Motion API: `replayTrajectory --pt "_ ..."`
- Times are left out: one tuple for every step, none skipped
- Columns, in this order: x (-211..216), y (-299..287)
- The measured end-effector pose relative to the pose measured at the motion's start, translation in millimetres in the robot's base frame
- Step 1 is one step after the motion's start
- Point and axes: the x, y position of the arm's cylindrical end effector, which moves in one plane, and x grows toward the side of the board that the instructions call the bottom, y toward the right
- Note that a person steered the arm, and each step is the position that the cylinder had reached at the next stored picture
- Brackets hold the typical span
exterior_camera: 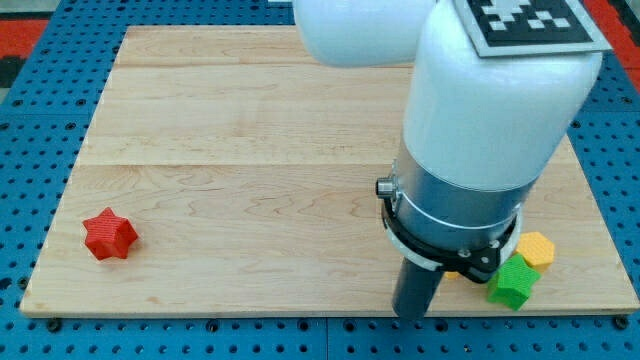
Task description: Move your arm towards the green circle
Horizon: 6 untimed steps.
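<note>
- Camera view:
- While the arm [480,110] fills the view's upper right, its white body and grey collar hide a large part of the wooden board [250,150] behind it.
- Dark rod comes down from the collar; the tip [412,314] sits near the board's bottom edge, right of centre.
- No pincer on this rig, so no wide/narrow/holding state to give; rod carries nothing.
- Green block [512,284] lies near the board's bottom right corner, to the view's right of the tip, near but apart from it. Shape reads blocky/angular; a circle cannot be made out, so cannot tell if this is the task's green circle.
- Yellow block [537,248], roughly hexagonal, sits just above and right of the green one, touching or almost touching; contact cannot be told.
- A sliver of orange shows under the collar's black clamp, left of the green block; too hidden to identify.
- Black clamp ring overhangs the space between tip and green block, partly covering it.
- Red star block [109,234] lies alone at the board's left side, well apart from the tip and the other blocks.
- Blue pegboard [30,130] surrounds the board on all sides.
- Black-and-white marker tag [530,20] on top of the arm, at the view's top edge.
</note>
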Motion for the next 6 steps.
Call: replayTrajectory --pt "-0.4 31.5" --pt "0.3 45.2" --pt "0.1 47.8" --pt "-0.1 46.9" --pt "0.3 45.9" --pt "-0.7 45.6"
